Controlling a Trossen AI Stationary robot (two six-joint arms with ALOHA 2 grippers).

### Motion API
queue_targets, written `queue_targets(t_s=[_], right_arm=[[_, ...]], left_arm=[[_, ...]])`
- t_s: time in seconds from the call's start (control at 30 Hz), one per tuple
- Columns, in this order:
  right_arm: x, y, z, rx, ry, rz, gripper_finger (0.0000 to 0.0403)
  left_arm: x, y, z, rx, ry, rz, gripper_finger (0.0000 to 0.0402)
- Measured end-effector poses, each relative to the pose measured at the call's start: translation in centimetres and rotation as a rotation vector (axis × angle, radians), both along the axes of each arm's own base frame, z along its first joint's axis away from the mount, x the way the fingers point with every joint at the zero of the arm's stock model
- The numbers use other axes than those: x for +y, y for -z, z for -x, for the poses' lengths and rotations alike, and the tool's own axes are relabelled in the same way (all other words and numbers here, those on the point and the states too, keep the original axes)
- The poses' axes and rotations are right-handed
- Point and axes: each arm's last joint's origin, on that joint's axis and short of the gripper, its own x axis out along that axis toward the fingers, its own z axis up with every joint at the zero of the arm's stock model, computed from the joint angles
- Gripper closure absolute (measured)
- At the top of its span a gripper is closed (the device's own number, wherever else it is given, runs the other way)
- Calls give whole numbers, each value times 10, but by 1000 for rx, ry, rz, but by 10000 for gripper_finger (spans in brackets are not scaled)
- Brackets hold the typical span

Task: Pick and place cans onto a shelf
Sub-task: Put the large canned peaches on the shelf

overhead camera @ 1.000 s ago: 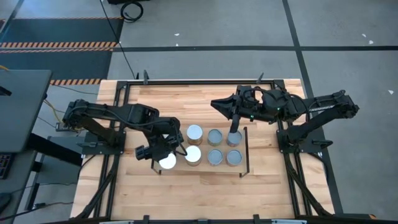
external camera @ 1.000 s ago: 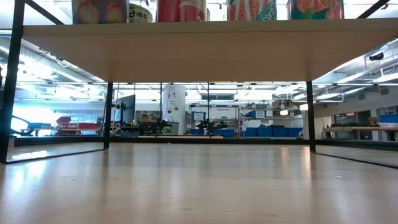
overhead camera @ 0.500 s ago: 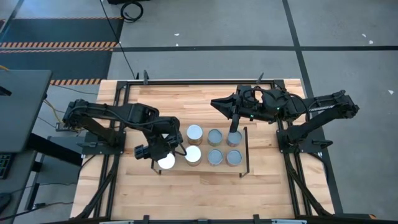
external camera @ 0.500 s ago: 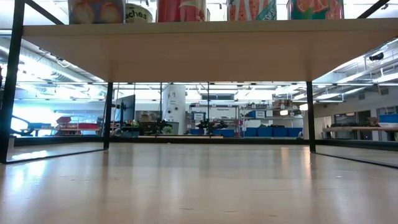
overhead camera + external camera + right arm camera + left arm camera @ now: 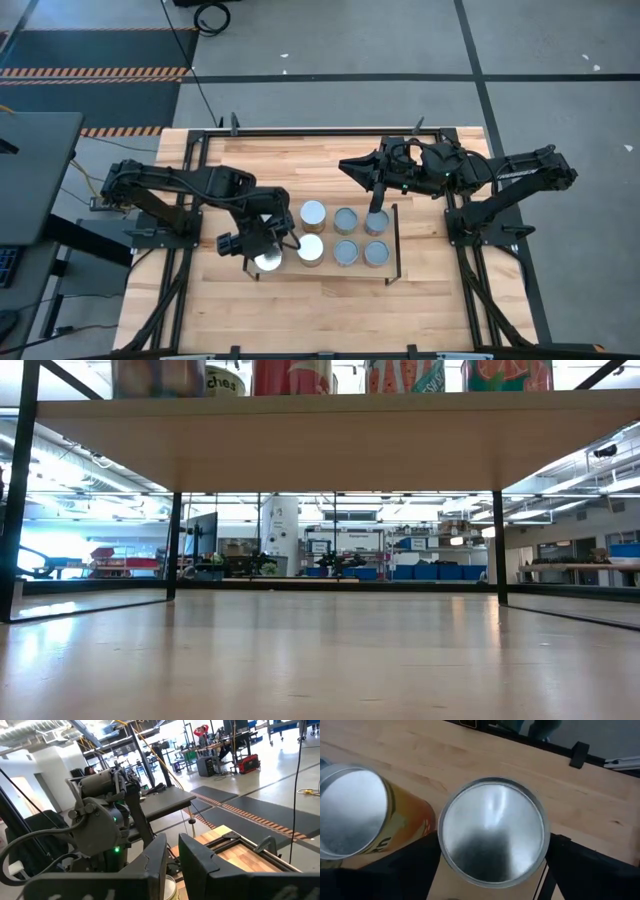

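Carefully confirm release before raising the left gripper (image 5: 262, 248) straight up from the end can (image 5: 268, 261), which is seated at the left end of the shelf (image 5: 328, 270). Avoid nudging the neighbouring can (image 5: 310, 248). Left grip state: not discernible. Right gripper (image 5: 377, 212): closed to a slit, empty, parked above the right end. Count from above: seven cans visible, one shelf, two arms.

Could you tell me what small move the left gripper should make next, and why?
Probably lift straight up and clear. The left gripper, its grip state not discernible, has its fingers standing either side of the can at the left end of the shelf, beside a neighbouring can. The can appears to be set down upright, so a vertical retreat should avoid knocking either one.
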Motion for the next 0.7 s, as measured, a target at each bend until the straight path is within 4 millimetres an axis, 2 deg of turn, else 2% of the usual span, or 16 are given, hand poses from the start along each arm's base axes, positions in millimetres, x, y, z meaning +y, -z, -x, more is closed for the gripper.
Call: queue_targets(t_s=[0.47,0.7], right_arm=[[1,0,0,-4,-5,-18,345],[1,0,0,-4,-8,-17,345]], left_arm=[[4,-4,4,-11,-58,-50,52],[9,-28,17,-2,-167,-108,52]])
